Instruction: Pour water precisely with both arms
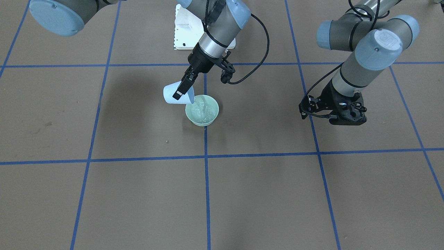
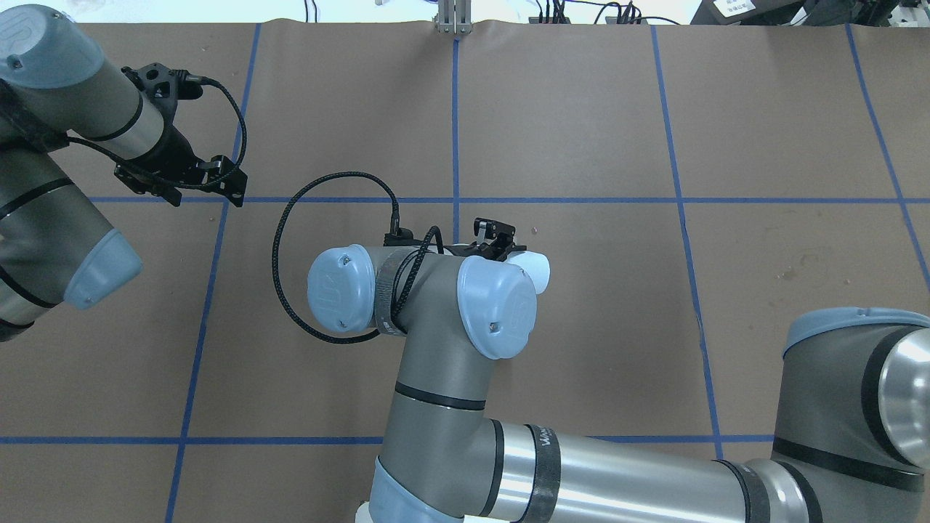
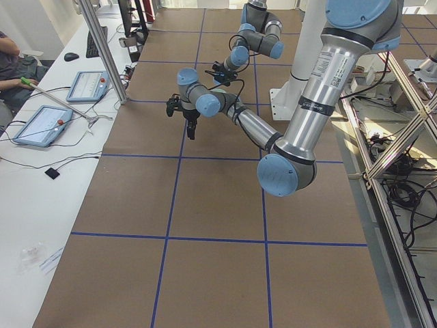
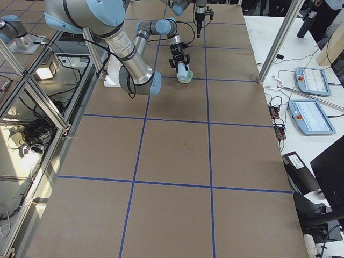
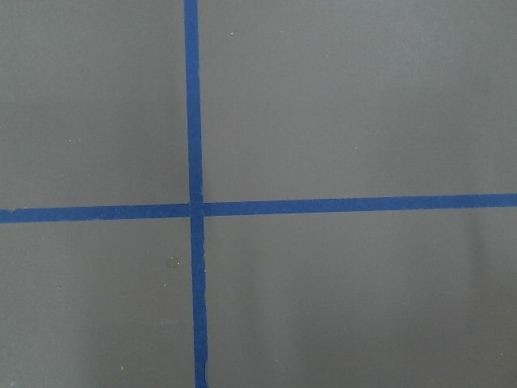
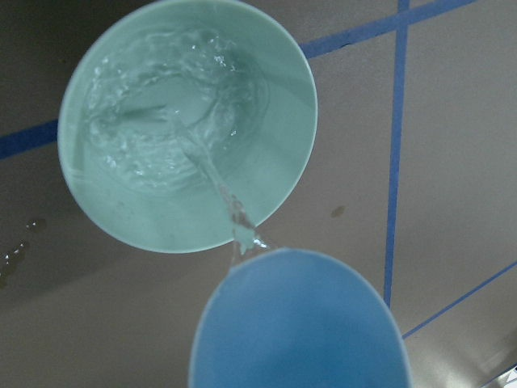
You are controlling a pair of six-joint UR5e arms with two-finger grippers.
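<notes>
Mint-green bowl point(image 1: 202, 110) sits on a blue tape line point(image 1: 207, 187) of the brown paper worktop point(image 1: 138, 194), about midway between its two long edges. My right gripper point(image 1: 180, 93) grips the body of a pale blue cup point(image 1: 172, 96), tipped on its side with its lip just over the bowl's rim. The water point(image 6: 218, 182) runs in a thin clear stream from that lip into the bowl, where more of it ripples and glints. A few drops point(image 6: 18, 246) lie on the paper just beside the bowl. My left gripper point(image 1: 338, 113) hangs over a tape crossing, well apart from the bowl; its jaws are spread wide.
</notes>
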